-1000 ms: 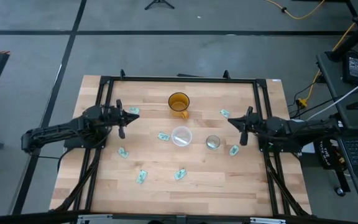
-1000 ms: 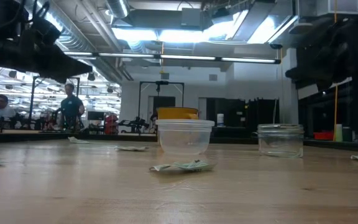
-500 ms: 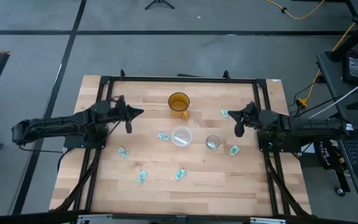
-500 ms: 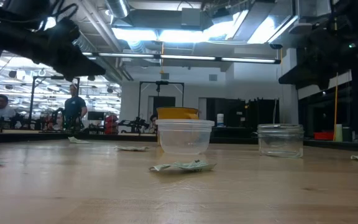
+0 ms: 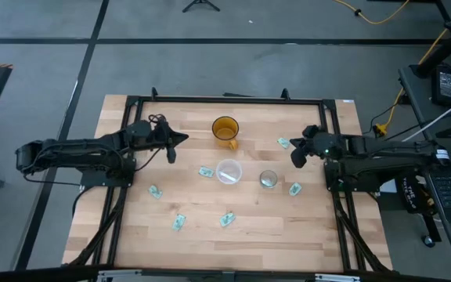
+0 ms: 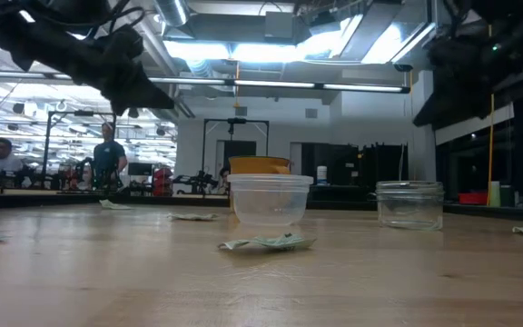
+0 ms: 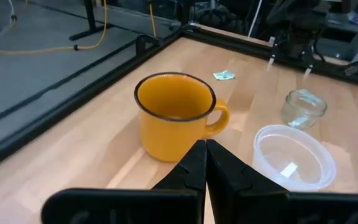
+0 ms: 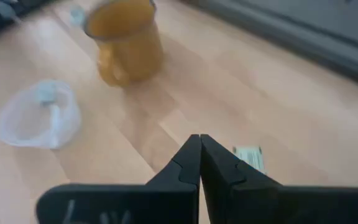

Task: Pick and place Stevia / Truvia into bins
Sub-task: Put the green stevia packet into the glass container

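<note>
Several small pale green-and-white sweetener packets lie flat on the wooden table, among them one [image 5: 283, 142] near the right arm, one [image 5: 206, 171] left of the clear cup and one [image 5: 294, 189] right of the jar. The clear plastic cup [image 5: 229, 171] and a smaller glass jar [image 5: 268, 179] stand upright at mid-table. My left gripper [image 5: 171, 146] hovers shut, left of the amber cup. My right gripper [image 5: 295, 154] hovers shut just beside the far right packet [image 8: 248, 155]. Neither holds anything.
An amber handled cup [image 5: 225, 131] stands behind the clear cup, close in front of my left gripper [image 7: 205, 163]. More packets lie toward the near edge [image 5: 179, 222] [image 5: 227, 219] [image 5: 156, 191]. A black frame [image 5: 225, 99] rims the table. People stand in the room beyond [image 6: 107, 156].
Both shut grippers have kept about the same height in the low view. My left gripper has travelled toward the table's right, nearer the amber cup. My right gripper has shifted toward the far edge, closer to the far right packet. No object has moved.
</note>
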Action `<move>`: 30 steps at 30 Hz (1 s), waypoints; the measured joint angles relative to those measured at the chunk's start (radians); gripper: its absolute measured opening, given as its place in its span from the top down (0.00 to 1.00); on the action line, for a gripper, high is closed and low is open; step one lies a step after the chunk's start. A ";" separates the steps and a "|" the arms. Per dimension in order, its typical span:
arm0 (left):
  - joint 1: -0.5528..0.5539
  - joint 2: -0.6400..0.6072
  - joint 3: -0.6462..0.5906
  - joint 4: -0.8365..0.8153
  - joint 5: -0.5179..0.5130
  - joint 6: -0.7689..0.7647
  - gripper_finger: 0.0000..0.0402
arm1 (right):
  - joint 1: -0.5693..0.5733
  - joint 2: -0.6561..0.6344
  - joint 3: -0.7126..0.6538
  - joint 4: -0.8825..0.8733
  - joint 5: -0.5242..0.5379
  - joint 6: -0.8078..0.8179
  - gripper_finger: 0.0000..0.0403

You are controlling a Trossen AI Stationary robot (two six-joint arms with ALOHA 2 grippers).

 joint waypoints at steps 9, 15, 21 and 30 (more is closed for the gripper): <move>0.000 0.047 0.011 0.012 0.001 0.128 1.00 | 0.000 0.196 0.121 -0.200 -0.017 0.204 0.98; 0.000 0.050 0.011 0.011 0.001 0.130 1.00 | 0.000 0.284 0.181 -0.182 -0.096 0.088 0.98; 0.000 0.049 0.011 0.038 0.001 0.135 1.00 | -0.009 0.335 0.182 -0.125 -0.091 0.044 0.93; 0.000 0.049 0.011 0.044 0.001 0.138 1.00 | -0.082 0.413 0.182 -0.126 -0.087 0.121 0.78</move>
